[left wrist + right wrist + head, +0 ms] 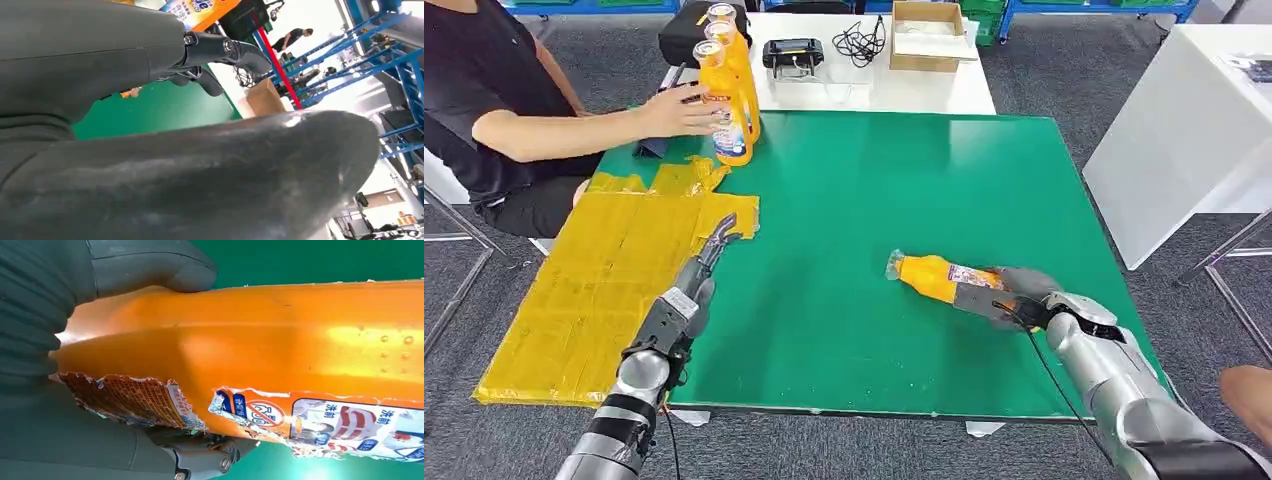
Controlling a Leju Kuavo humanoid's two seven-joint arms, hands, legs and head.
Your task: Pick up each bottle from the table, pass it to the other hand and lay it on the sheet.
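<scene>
1. We see the right robot hand (1009,297) gripping the lying orange bottle (936,274) on the green worktop (874,200); its base is hidden in the palm.
2. Its torn label (320,422) is partly readable.
3. The left robot hand (709,250), fingers spread and empty, hovers beside the yellow sheet (604,280).

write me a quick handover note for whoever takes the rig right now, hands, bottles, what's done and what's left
Right hand: gripping the lying orange bottle on the green table.
Left hand: empty, fingers apart, over the table edge beside the yellow sheet.
Three upright bottles stand at the far left corner; a person's hand is on them.
Done: no bottle on the sheet.
Left: lift this bottle, pass it to the left hand, lay it on the sheet, then the rest.
</scene>
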